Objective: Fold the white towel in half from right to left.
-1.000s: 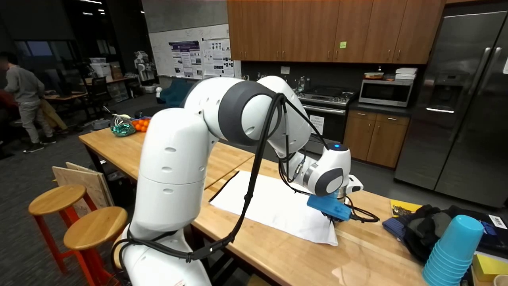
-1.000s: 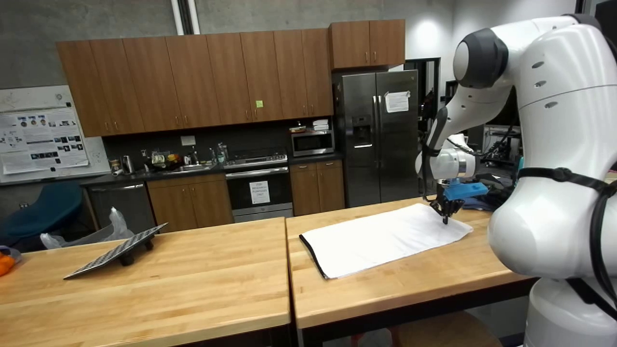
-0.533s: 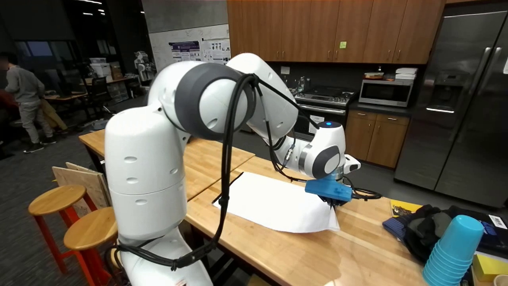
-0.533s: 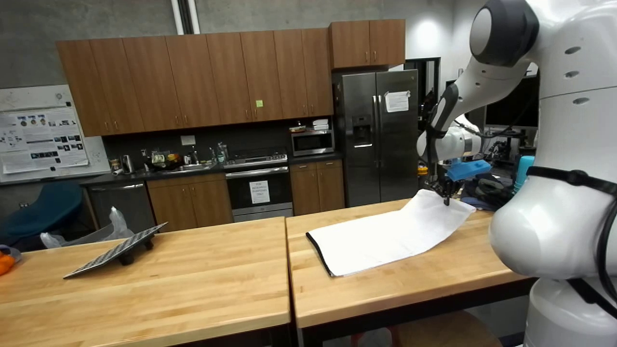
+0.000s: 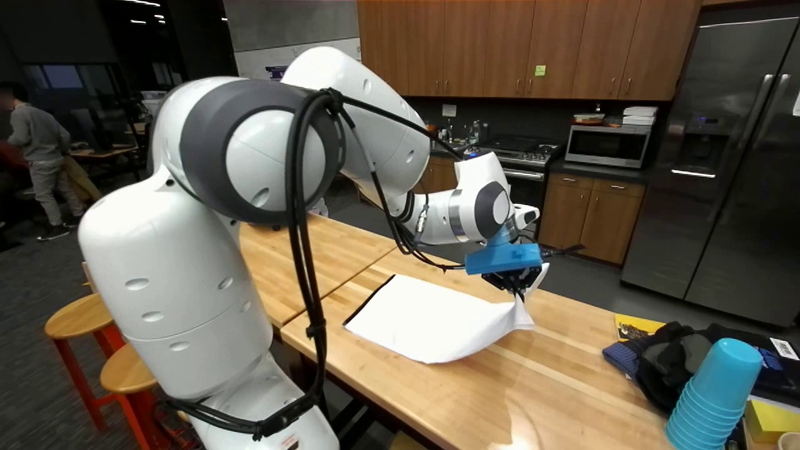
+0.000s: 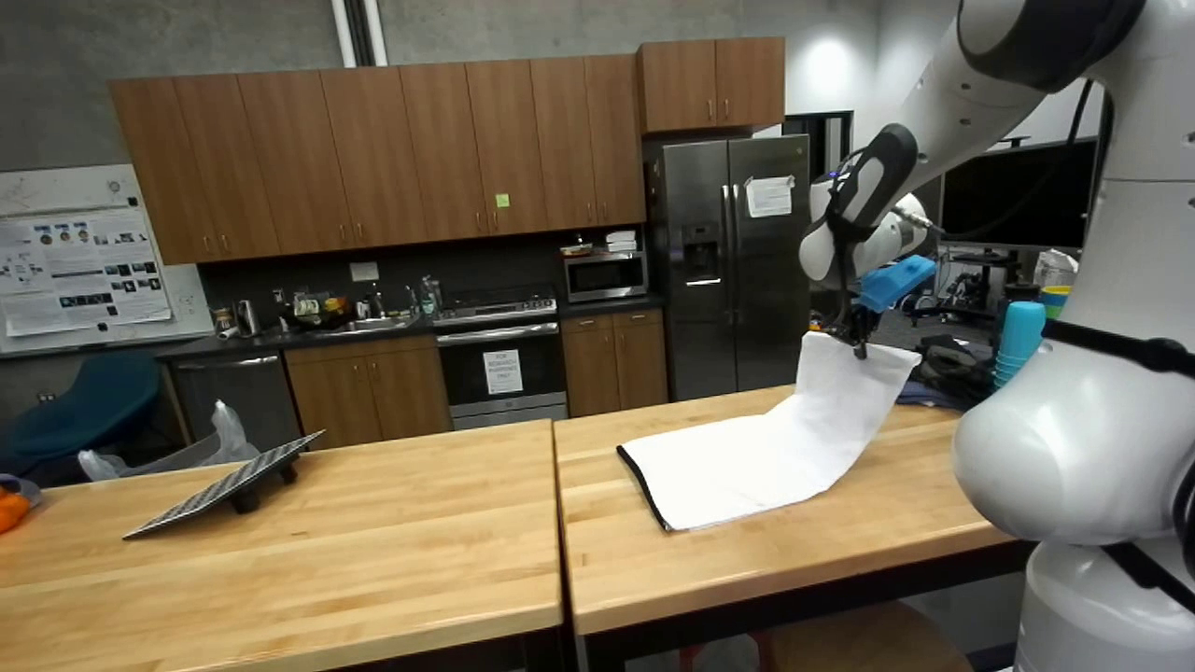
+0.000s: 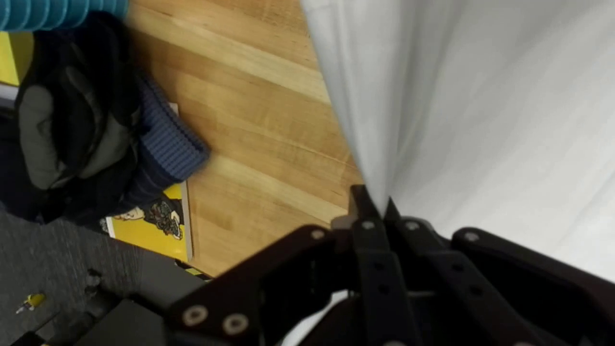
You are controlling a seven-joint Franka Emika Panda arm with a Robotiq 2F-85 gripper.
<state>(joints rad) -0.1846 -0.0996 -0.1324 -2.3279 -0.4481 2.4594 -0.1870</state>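
The white towel [image 5: 431, 319] lies on the wooden table, and it also shows in an exterior view [image 6: 728, 471]. Its left part is flat and ends in a black edge. Its right end curves up off the table to my gripper [image 6: 860, 351]. My gripper, also in an exterior view [image 5: 517, 294], is above the tabletop. In the wrist view my gripper [image 7: 377, 204] is shut on a gathered fold of the towel [image 7: 504, 120] at its edge. The cloth between the fingertips is pinched to a narrow point.
Stacked blue cups [image 5: 712, 394], dark clothing [image 5: 662, 356] and a yellow book [image 5: 634, 326] are at the table's right end. A second table [image 6: 401, 504] adjoins on the left and holds a tilted patterned board [image 6: 229, 485]. Black cables [image 5: 312, 269] hang along the arm.
My gripper has risen from the table with the towel's right end, which now stands up in a curve. The towel's black-edged end has slid slightly to the right.
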